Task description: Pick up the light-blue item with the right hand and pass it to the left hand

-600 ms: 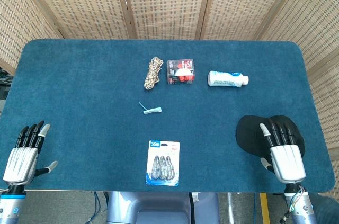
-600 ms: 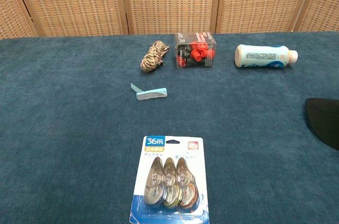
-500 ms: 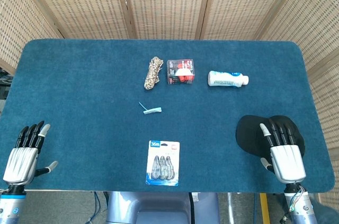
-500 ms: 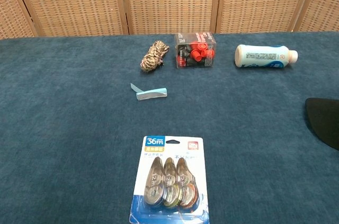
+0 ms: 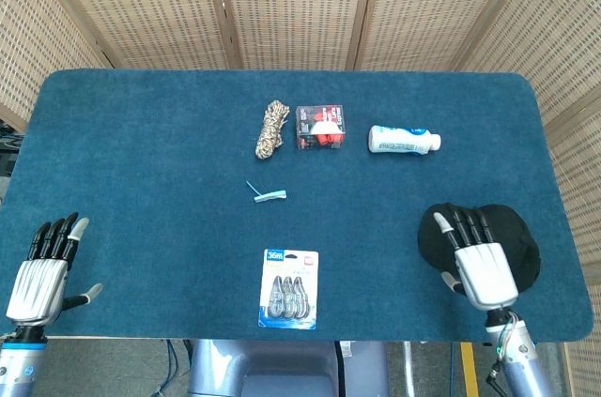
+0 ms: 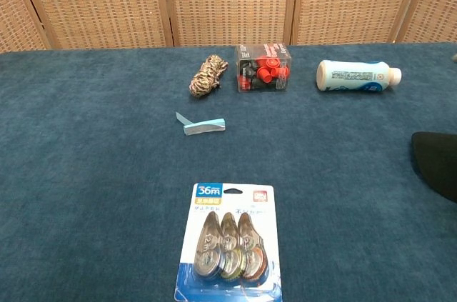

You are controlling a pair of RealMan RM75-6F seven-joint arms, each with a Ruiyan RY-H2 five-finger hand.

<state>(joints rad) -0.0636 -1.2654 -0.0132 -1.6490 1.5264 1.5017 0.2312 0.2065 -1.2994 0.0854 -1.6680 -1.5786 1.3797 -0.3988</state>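
The light-blue item (image 5: 267, 194) is a small flat strip with a folded tail, lying on the blue table cloth near the middle; the chest view shows the same light-blue item (image 6: 201, 126) left of centre. My right hand (image 5: 478, 261) hovers at the front right over a black cap, fingers spread, holding nothing, far right of the item. At the front left corner my left hand (image 5: 45, 268) stays with fingers apart and empty. Neither hand shows in the chest view.
A coiled rope bundle (image 5: 273, 129), a clear box of red parts (image 5: 320, 127) and a lying white bottle (image 5: 403, 140) line the back. A blister pack of correction tapes (image 5: 289, 288) sits at the front centre. The black cap (image 5: 512, 233) lies at the front right.
My right hand has shifted left and slightly toward the table's middle, over the black cap. The left hand and all objects stayed put.
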